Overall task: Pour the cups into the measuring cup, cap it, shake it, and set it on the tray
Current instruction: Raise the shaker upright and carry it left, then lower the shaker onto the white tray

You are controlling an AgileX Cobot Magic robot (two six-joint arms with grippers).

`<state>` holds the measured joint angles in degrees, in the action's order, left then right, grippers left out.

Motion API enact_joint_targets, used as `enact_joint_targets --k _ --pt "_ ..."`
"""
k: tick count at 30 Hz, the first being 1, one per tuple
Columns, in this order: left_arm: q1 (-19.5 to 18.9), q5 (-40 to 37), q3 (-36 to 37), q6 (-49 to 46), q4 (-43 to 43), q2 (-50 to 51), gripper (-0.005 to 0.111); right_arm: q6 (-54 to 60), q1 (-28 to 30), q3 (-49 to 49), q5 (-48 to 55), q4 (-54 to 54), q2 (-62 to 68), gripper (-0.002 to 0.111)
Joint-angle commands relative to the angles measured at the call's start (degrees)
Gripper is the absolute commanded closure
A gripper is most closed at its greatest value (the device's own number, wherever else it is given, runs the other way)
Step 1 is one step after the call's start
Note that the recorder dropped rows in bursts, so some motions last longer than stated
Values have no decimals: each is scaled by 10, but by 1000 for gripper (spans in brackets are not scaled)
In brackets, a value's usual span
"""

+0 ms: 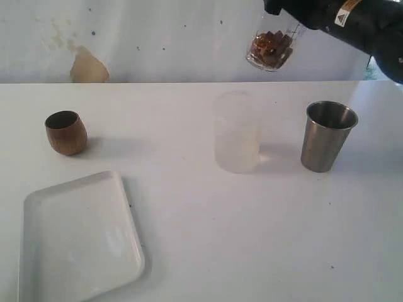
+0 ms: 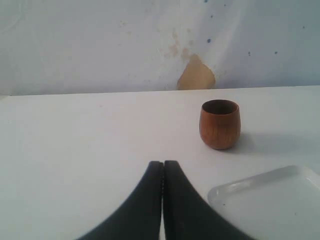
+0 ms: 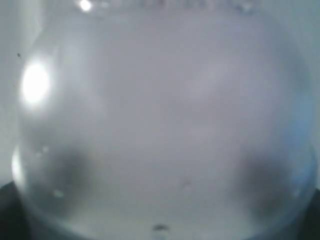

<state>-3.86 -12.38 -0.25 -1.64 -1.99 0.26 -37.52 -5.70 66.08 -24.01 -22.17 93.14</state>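
**A:** Where is the measuring cup (image 1: 271,49)?

**B:** In the air, above and a little right of the frosted cup (image 1: 237,133). It is tilted, with brown bits (image 1: 272,45) gathered at its low end.

**A:** What holds it?

**B:** The right pincer (image 1: 283,22), jaws spread wide and clamped on the end nearer the arm. That wrist view is only a clear blur, so I cannot tell whether the cap is on.

**A:** And the step?

**B:** Shaking, I judge, with the tray to follow. Squeeze firmly and swing in short strokes. Unless the cap is seated, do not tip the mouth down, or the bits will spill.

**A:** The rest?

**B:** All on the tabletop (image 1: 252,239). The tumbler (image 1: 327,135) stands right of the frosted cup and the wooden cup (image 1: 65,132) well to its left. The tray (image 1: 82,239) lies left of it and nearer the camera. The left pincer (image 2: 163,167) is pressed together, empty, low over the tabletop.
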Motion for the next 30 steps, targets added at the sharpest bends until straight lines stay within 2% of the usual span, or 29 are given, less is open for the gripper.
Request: enact_joint_targets --k 1,5,8,11,14,17,21,24,26,28,30 --pt "-1 3 2 1 -1 -3 106 -75 -5 7 11 -94 -42 108" --pt "-1 3 2 1 -1 -3 106 -222 -44 5 43 -274 -57 108" --pt "-1 3 2 1 -1 -3 106 -354 -86 5 -15 -438 -48 108" --pt "-1 3 2 1 -1 -3 106 -391 -130 5 -137 -469 -17 108" --pt "-1 3 2 1 -1 -3 106 -386 -186 7 -204 -467 28 108" --pt "-1 3 2 1 -1 -3 106 -327 -245 7 -205 -465 79 108" --pt "-1 3 2 1 -1 -3 106 -187 -317 7 -202 -422 140 108" --pt "-1 3 2 1 -1 -3 106 -49 -357 7 -203 -309 174 108" --pt "-1 3 2 1 -1 -3 106 54 -381 7 -218 -185 204 108" --pt "-1 3 2 1 -1 -3 106 132 -392 7 -256 -131 230 108" --pt "-1 3 2 1 -1 -3 106 162 -394 9 -286 -101 254 108"
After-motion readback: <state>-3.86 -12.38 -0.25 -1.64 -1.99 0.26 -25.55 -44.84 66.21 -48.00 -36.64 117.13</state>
